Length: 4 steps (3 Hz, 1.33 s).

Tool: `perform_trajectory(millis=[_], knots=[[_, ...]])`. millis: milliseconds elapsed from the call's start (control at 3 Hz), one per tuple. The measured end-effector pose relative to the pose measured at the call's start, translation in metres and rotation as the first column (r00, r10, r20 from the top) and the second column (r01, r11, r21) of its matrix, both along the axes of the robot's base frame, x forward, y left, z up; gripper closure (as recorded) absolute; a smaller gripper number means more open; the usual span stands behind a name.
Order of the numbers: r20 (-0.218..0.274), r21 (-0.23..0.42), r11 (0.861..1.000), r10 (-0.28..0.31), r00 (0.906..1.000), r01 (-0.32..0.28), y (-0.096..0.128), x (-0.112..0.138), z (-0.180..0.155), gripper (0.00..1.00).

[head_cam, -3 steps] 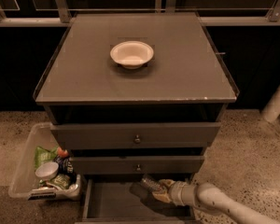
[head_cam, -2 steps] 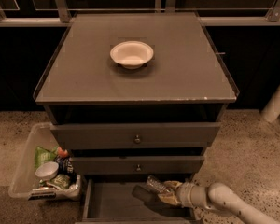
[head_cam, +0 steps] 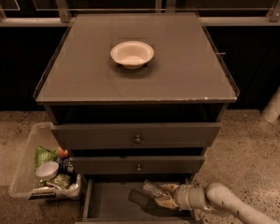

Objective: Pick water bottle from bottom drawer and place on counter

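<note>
The water bottle [head_cam: 153, 189], clear and crinkled, lies tilted in my gripper [head_cam: 164, 194], its free end pointing up and left. The gripper is shut on it and holds it just above the floor of the open bottom drawer [head_cam: 107, 203], at the drawer's right half, with a dark shadow beneath. My white arm comes in from the lower right. The counter [head_cam: 186, 73] is the flat grey top of the cabinet, well above the gripper.
A white bowl [head_cam: 132, 53] sits on the counter, near its centre. Two knob-fronted drawers [head_cam: 137, 135] jut out above the bottom drawer. A clear bin of packets [head_cam: 25, 167] stands on the floor at left. A white post [head_cam: 276, 101] stands at right.
The gripper and the bottle have shifted slightly right and toward the drawer's front, staying over the drawer floor. Bowl and drawers have not moved.
</note>
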<state>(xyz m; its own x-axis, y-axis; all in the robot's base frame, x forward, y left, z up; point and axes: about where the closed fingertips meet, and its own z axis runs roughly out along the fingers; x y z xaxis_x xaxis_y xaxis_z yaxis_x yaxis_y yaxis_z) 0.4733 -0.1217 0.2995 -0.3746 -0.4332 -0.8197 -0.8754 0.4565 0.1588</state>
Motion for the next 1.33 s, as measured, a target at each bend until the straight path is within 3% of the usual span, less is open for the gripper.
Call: perform_trajectory(millis=[333, 667, 1000, 1333], knots=[[0.011, -0.049, 0.998, 0.051, 0.9986, -0.051, 0.003, -0.006, 0.023, 1.0], [0.041, -0.13, 0.991, 0.032, 0.9986, -0.026, -0.002, -0.013, 0.073, 1.0], [0.062, -0.192, 0.979, -0.061, 0.9962, 0.072, 0.003, -0.02, 0.126, 1.0], [0.094, -0.233, 0.964, -0.107, 0.9898, 0.126, 0.004, -0.045, 0.184, 1.0]])
